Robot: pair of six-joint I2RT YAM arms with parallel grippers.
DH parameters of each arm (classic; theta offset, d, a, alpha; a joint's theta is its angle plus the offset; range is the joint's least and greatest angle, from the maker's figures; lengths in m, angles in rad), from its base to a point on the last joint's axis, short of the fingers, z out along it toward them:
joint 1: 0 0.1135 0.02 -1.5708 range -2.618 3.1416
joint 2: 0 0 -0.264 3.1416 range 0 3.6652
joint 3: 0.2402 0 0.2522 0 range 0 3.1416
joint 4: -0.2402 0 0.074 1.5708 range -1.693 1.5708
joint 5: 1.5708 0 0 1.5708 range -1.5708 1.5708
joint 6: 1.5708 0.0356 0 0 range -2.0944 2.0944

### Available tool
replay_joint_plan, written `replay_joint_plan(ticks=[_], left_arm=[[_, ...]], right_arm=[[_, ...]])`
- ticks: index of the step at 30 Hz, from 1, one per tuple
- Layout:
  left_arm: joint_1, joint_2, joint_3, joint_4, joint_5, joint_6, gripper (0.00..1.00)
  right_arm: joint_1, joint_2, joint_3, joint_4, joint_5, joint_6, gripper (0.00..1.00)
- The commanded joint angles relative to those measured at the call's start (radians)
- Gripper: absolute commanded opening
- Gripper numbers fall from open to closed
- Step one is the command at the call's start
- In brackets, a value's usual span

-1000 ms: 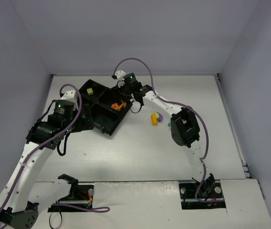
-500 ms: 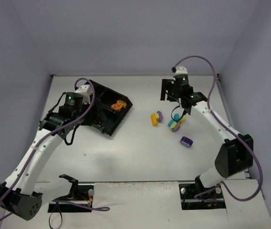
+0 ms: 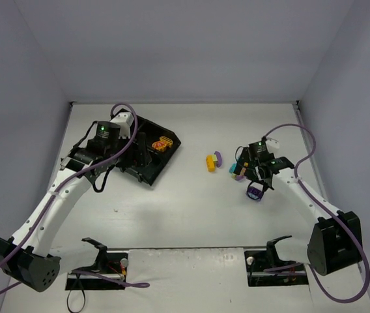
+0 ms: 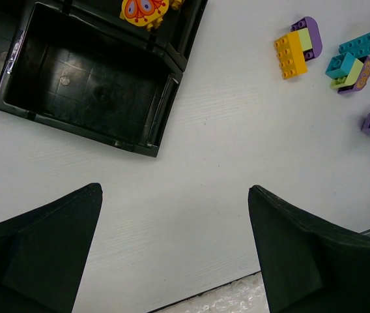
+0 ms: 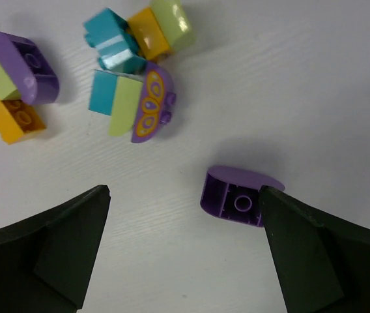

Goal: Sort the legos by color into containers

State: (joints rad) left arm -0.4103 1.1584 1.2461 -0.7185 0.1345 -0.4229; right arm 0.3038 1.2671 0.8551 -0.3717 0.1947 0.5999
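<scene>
The black tray point(image 3: 161, 167) sits at the back left; an orange printed brick point(image 3: 165, 143) lies in its right compartment, also in the left wrist view point(image 4: 144, 9). My left gripper point(image 3: 143, 149) hangs open and empty over the tray's near edge point(image 4: 175, 190). Loose bricks lie at centre right: a yellow-and-purple stack point(image 3: 212, 161), a teal, lime and purple cluster point(image 3: 237, 169), and a single purple brick point(image 3: 255, 192). My right gripper point(image 3: 258, 182) is open just above that purple brick point(image 5: 237, 195), which lies beside the right finger point(image 5: 302, 254); its fingertips are clear of the table point(image 5: 184, 190).
The tray's near compartment point(image 4: 87, 78) holds nothing in the left wrist view. The cluster point(image 5: 133, 101) and the stack point(image 5: 12, 78) lie just beyond my right fingers. Walls enclose the table on three sides.
My right arm swung from over the tray to the right and came over the loose purple brick. My left arm moved right, over the tray.
</scene>
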Motion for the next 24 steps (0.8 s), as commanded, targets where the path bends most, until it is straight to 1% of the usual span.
replay_joint_plan(ticks=[1,6,8,13,21,24], left_arm=[[-0.004,-0.025,0.047,0.028,0.013,0.006,0.87],[-0.002,-0.052,0.02,0.022,0.027,0.006,0.87],[-0.002,-0.065,0.012,0.021,0.031,0.004,0.87],[-0.002,-0.088,-0.019,0.024,0.036,0.007,0.87],[-0.004,-0.095,-0.025,0.021,0.048,0.019,0.87],[-0.004,-0.098,-0.022,0.016,0.05,0.029,0.87]], right_arm=[[-0.023,-0.043,-0.069,-0.03,0.038,0.175,0.96],[-0.04,-0.06,-0.137,-0.033,0.075,0.242,0.96],[-0.064,-0.071,-0.162,-0.033,0.072,0.259,0.96],[-0.084,-0.035,-0.179,-0.023,0.058,0.255,0.94],[-0.094,0.051,-0.171,0.051,0.003,0.216,0.91],[-0.094,0.067,-0.179,0.073,-0.017,0.207,0.87]])
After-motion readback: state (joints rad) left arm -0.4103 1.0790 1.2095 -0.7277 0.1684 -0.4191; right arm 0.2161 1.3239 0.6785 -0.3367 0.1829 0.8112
